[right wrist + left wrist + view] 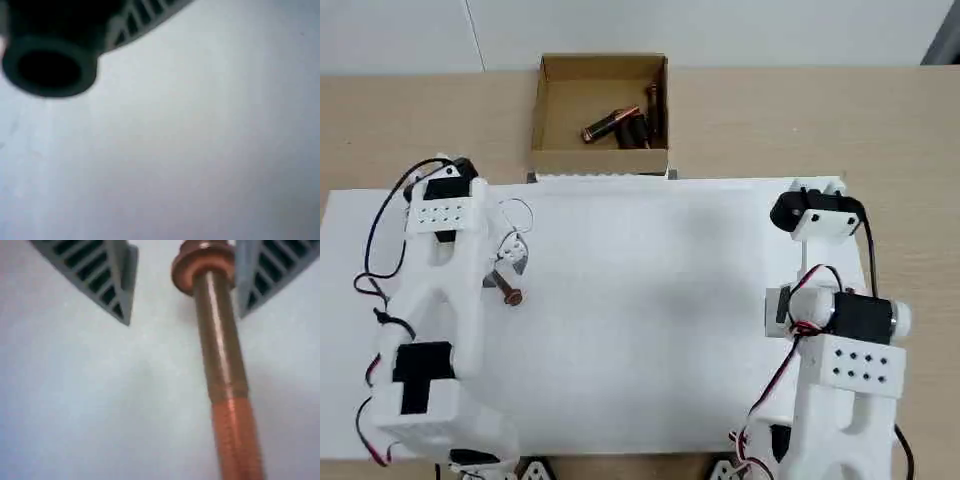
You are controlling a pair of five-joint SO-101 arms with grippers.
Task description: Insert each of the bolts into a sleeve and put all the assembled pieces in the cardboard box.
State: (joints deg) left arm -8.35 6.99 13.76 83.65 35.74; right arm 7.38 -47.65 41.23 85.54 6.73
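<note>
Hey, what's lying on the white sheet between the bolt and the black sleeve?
Nothing. The high view shows only bare white sheet between the bolt and the black sleeve.

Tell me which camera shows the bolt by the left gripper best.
Left wrist view: the bolt looms close, flanged head, shank and threads clear, inside the open left gripper. High view has it small on the white mat. Right wrist view faces a dark sleeve.
</note>
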